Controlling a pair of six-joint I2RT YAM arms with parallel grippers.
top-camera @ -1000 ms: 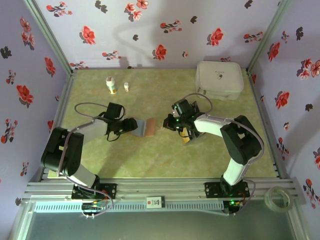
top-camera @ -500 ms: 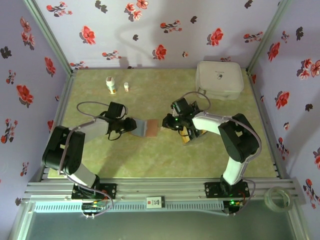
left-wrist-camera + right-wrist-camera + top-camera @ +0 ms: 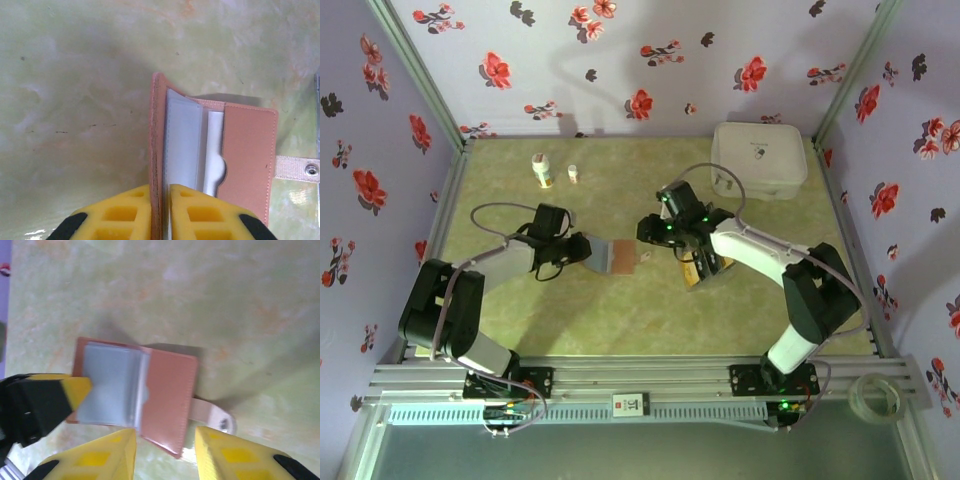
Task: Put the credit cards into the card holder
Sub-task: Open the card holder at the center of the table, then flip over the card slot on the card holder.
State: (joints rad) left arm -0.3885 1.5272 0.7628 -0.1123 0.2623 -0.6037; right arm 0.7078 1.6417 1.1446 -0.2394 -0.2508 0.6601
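- Since one second ago the left gripper (image 3: 160, 200) has closed. Its yellow fingers (image 3: 125, 215) now clench the left cover of the holder (image 3: 618, 256).
- Over the same second the right gripper (image 3: 165, 437) has let go and opened. It has also shifted a little toward the far side and to the left. Its jaws stand apart with nothing between the pads.
- The holder lies about where it lay, open on the table (image 3: 620, 320) near the middle, between the two grippers.
- The cards (image 3: 693, 273) lie in a small pile just right of the holder, partly under the right arm; one orange-tan face shows.
- The left wrist view shows the holder's inside closely. Clear sleeves stand next to the pinched cover, and a brown pocket with a curved notch lies to their right.
- The right wrist view shows the strap (image 3: 212, 415) lying flat on the table, its snap at the free end. It also shows a left finger (image 3: 75, 387) at the holder's opposite edge.
- The top view alone shows the cards and a white case (image 3: 760, 160) at the far right.
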